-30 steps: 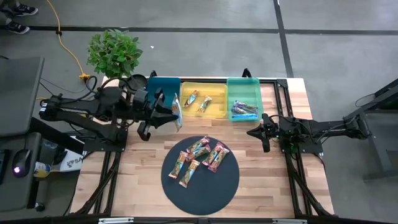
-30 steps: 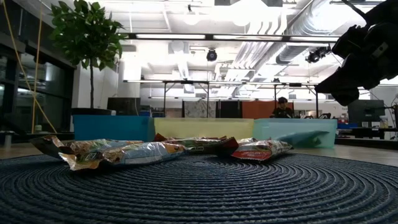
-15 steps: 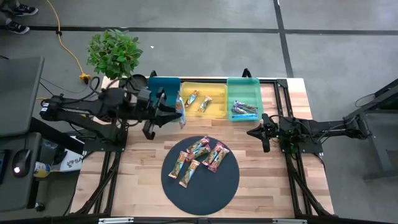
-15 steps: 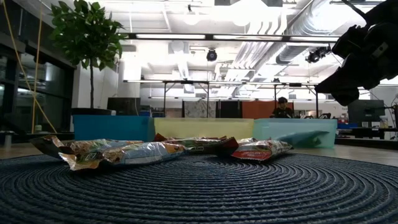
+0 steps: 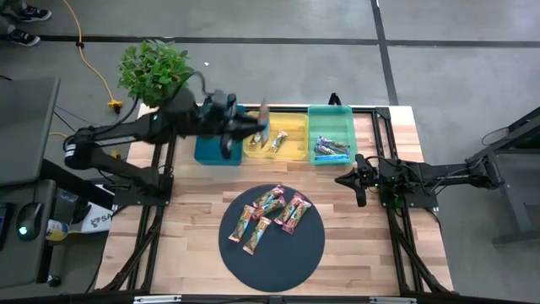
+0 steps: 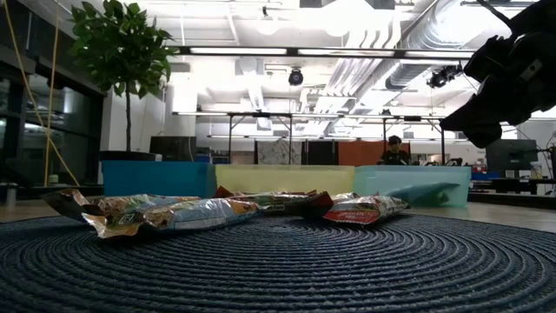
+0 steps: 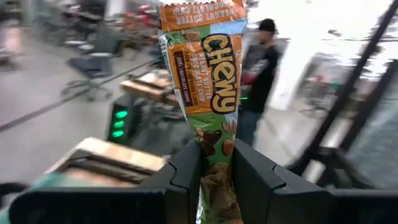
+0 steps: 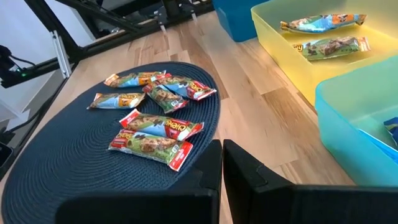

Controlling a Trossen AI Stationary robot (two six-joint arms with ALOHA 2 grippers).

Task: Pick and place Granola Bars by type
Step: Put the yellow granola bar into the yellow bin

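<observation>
My left gripper point(image 5: 251, 127) is shut on an orange-tan-green granola bar point(image 5: 263, 118), raised over the left end of the yellow tray point(image 5: 291, 118). In the left wrist view the bar point(image 7: 208, 68) stands out from between the fingers. Two more orange-tan-green bars point(image 5: 270, 138) lie in the yellow tray, and blue-purple bars point(image 5: 331, 149) lie in the light teal tray point(image 5: 331, 114). Several bars point(image 5: 272, 215) lie flat on the dark round mat point(image 5: 272, 257). My right gripper point(image 5: 344, 180) is shut and waits over the bare table, right of the mat. My left gripper pinches the bar by its green end point(image 7: 216, 134) between the two fingers point(image 7: 186, 168). The bar is lifted clear of the table and trays. Its orange end point(image 7: 202, 15) points away from the fingers, along their line.
A dark blue tray point(image 5: 211, 148) stands left of the yellow tray, under the left arm. A potted plant point(image 5: 154, 72) stands at the table's far left corner. Bare wood lies between the mat and the trays point(image 8: 249, 87). A person point(image 6: 395, 149) shows far off in the room.
My left gripper has swung from beside the near edge of the blue tray toward the far edge and the right, to above the yellow tray's left end, carrying the bar with it. The bar has turned and now shows edge-on from above.
</observation>
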